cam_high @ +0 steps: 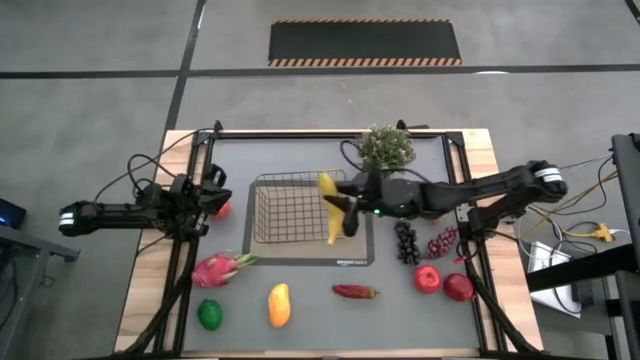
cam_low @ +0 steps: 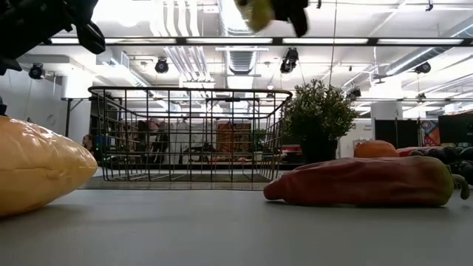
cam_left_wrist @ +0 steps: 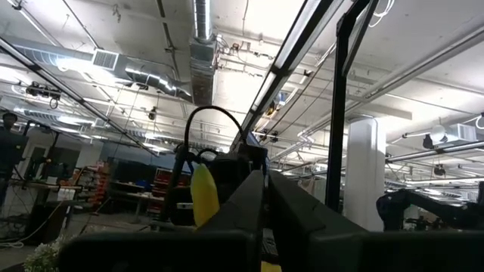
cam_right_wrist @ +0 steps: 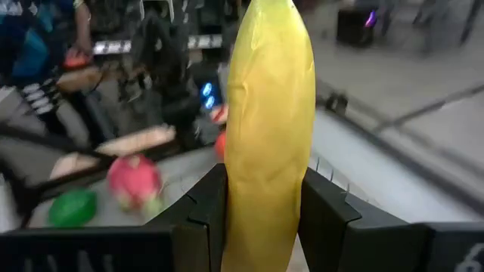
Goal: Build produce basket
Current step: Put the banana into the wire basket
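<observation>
The yellow banana (cam_high: 328, 210) hangs over the right part of the wire basket (cam_high: 300, 210), with my right gripper (cam_high: 350, 207) shut on it. In the low view the banana (cam_low: 255, 11) and the gripper show at the top edge, above the basket (cam_low: 188, 137). My left gripper (cam_high: 215, 195) waits shut at the table's left, raised, beside a red fruit (cam_high: 222, 208). On the mat lie the dragon fruit (cam_high: 217, 268), lime (cam_high: 209, 314), mango (cam_high: 279, 304), red pepper (cam_high: 354, 291), dark grapes (cam_high: 405, 243) and two red apples (cam_high: 427, 278). My right gripper pinches the banana's two sides (cam_right_wrist: 265, 189) between its two fingers (cam_right_wrist: 208, 211), about the banana's middle. The fingers come level from the table's right side and lie across the banana. The banana is lifted clear, above the basket.
A green potted plant (cam_high: 386, 147) stands at the far edge, just behind my right arm. Red grapes (cam_high: 440, 242) lie beside the dark ones. Black frame bars (cam_high: 465, 190) run along the table's left and right sides. In the low view the pepper (cam_low: 362, 181) and the mango (cam_low: 41, 166) lie nearest.
</observation>
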